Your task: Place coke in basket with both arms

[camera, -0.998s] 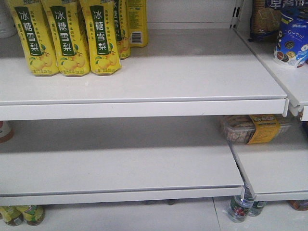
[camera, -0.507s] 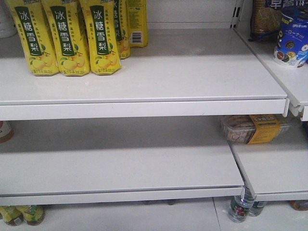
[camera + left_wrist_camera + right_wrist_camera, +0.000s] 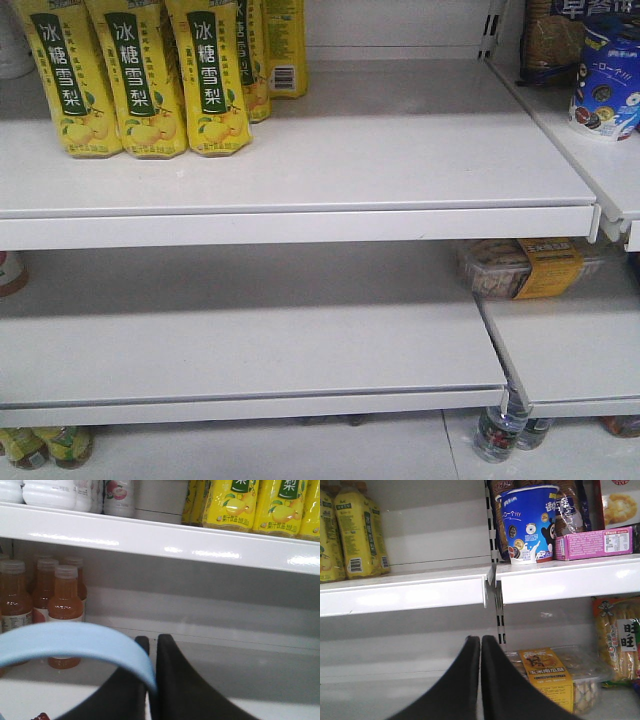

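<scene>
A light blue basket handle [image 3: 75,637] arcs across the lower left of the left wrist view and passes between the black fingers of my left gripper [image 3: 151,639], which is shut on it. The rest of the basket is out of view. A tiny red spot [image 3: 42,716] shows at the bottom edge under the handle; I cannot tell what it is. No coke is clearly visible in any view. My right gripper [image 3: 480,639] is shut with nothing between its fingers, pointing at the white shelves. Neither gripper appears in the front view.
Yellow pear-drink bottles [image 3: 135,80] stand on the upper shelf [image 3: 300,225]. Orange drink bottles [image 3: 64,610] stand at the left of the lower shelf. A clear snack box with a yellow label [image 3: 547,675] lies to the right of my right gripper. A blue cup [image 3: 530,522] and a pink box [image 3: 595,542] stand above.
</scene>
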Motion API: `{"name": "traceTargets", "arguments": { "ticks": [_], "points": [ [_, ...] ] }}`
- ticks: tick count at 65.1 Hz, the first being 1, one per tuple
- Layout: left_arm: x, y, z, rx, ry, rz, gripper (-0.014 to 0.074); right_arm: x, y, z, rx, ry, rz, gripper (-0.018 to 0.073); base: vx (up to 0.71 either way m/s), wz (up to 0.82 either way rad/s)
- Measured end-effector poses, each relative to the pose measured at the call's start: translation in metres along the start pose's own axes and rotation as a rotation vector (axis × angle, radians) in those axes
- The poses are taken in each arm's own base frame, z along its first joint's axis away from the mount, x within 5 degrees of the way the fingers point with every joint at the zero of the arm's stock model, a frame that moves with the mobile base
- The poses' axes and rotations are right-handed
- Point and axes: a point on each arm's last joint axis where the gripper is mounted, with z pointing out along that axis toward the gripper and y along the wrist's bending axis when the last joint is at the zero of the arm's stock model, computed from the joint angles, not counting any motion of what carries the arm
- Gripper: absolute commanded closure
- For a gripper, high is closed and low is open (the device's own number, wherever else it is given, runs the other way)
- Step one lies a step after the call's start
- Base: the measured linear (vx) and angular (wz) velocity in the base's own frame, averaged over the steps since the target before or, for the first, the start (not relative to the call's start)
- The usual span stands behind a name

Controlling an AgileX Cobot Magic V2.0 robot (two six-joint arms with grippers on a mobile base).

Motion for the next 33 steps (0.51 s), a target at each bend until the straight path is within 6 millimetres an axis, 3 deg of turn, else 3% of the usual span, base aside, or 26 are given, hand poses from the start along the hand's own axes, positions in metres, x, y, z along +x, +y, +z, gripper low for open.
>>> {"name": "traceTargets", "arguments": {
  "ticks": [33],
  "points": [
    [0.0000,0.0000,0.0000,0.000,0.000,0.000,0.0603,-0.0001,0.0000,0.0000,0.000,-0.001,0.000,0.0564,0.00,0.00]
  ]
}}
